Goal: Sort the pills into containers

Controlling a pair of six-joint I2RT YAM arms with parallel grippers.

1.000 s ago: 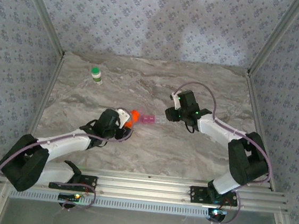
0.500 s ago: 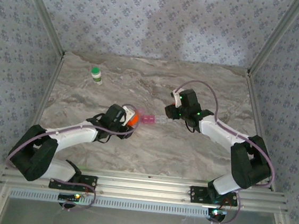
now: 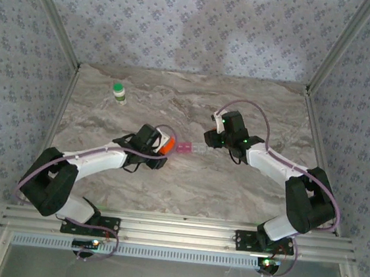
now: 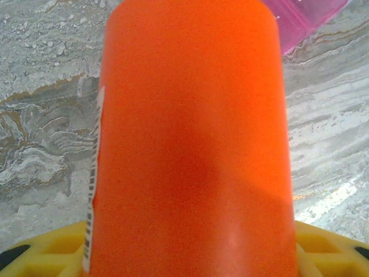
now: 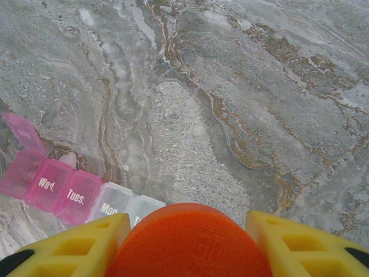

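Note:
My left gripper [image 3: 160, 144] is shut on an orange pill bottle [image 3: 166, 144], whose far end points at the pink end of the containers [image 3: 187, 148], a flat strip pill box. In the left wrist view the bottle [image 4: 190, 133] looms large between my yellow fingers [image 4: 331, 248], and the pink section [image 4: 314, 17] lies just beyond it. My right gripper [image 3: 210, 140] hovers at the strip's clear end, shut on a round orange cap [image 5: 190, 242]. Below it the pill box [image 5: 75, 193] shows day labels and one raised pink lid [image 5: 20, 133]. The pills are hidden.
A small white bottle with a green cap [image 3: 119, 92] stands at the back left of the marble table [image 3: 232, 190]. Patterned walls and metal posts close in the table on three sides.
My left arm has turned the orange bottle a little, still beside the pink end of the pill box. The right arm has barely shifted and still holds the cap.

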